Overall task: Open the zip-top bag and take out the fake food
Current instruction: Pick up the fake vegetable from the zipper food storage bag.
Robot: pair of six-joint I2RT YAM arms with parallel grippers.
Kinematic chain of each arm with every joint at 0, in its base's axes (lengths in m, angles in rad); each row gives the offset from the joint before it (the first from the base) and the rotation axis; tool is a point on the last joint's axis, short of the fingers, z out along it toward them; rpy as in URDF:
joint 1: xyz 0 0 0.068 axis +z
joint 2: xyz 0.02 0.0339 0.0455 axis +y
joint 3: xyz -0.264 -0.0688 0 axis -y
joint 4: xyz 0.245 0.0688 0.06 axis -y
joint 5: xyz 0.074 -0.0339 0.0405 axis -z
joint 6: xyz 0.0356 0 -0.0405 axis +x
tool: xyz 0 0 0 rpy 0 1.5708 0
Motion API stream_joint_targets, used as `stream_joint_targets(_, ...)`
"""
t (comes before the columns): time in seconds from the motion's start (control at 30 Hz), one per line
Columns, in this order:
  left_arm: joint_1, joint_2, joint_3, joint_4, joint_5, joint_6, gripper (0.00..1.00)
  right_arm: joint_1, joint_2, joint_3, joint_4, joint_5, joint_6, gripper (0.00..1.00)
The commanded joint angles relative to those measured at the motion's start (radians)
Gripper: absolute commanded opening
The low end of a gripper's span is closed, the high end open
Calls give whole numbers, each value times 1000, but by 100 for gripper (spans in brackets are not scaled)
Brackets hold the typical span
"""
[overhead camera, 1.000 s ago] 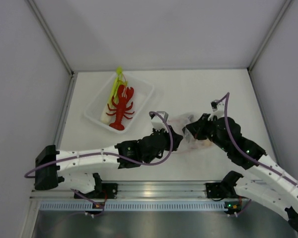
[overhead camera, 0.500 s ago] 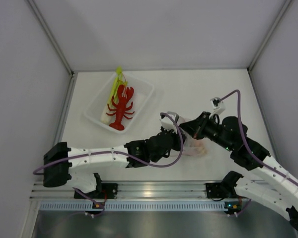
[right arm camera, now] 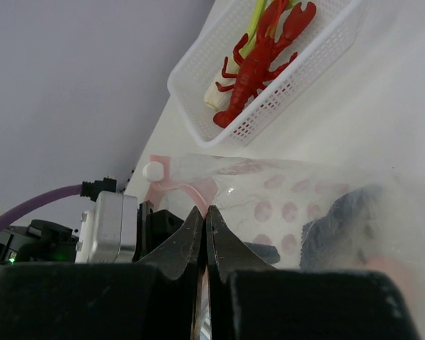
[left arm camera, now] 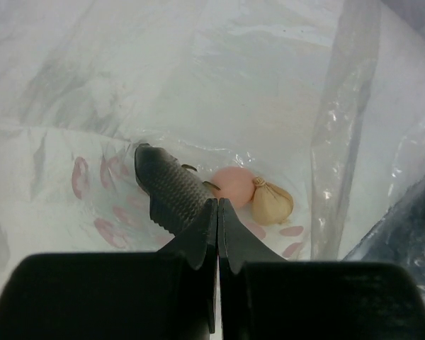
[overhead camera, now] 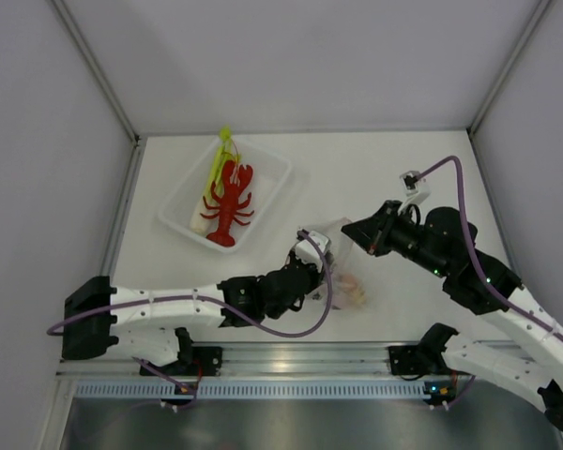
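While right gripper [right arm camera: 204, 212] pinches zip-top bag [right arm camera: 283, 191], left gripper [left arm camera: 217, 205], pressed together, reaches inside.

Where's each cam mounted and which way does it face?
Top external: above and behind the bases, looking down at the table; both arms show, left gripper and right gripper at the zip-top bag.
Left wrist: on that wrist, facing along its shut fingers into the bag at the grey fish and pink round piece.
Right wrist: on that wrist, facing past its shut fingers, over the bag, to the tray holding the red lobster.
Shared: top external and right wrist both show tray and lobster; all show the bag.
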Motion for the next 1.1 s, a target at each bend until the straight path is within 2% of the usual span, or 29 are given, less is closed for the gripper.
stream_joint_targets(0.0, -4, -34, 42, -107, 6, 119, 0, 10, 29, 87, 11, 46, -42, 0)
stream_joint_targets(0.33, -65, -45, 4, -141, 114, 274, 0, 3, 158, 179, -15, 23, -134, 0)
stream_joint_targets(0.47, -102, -19, -7, -141, 143, 332, 0, 3, 166, 196, 24, -107, -218, 0)
stream_joint_targets(0.77, -73, 16, -18, -153, 88, 224, 0, 3, -57, -14, 201, -236, -284, 0)
stream_joint_targets(1.07, 10, 21, 17, -251, 28, 115, 2, 4, -141, -79, 133, -281, -286, 0)
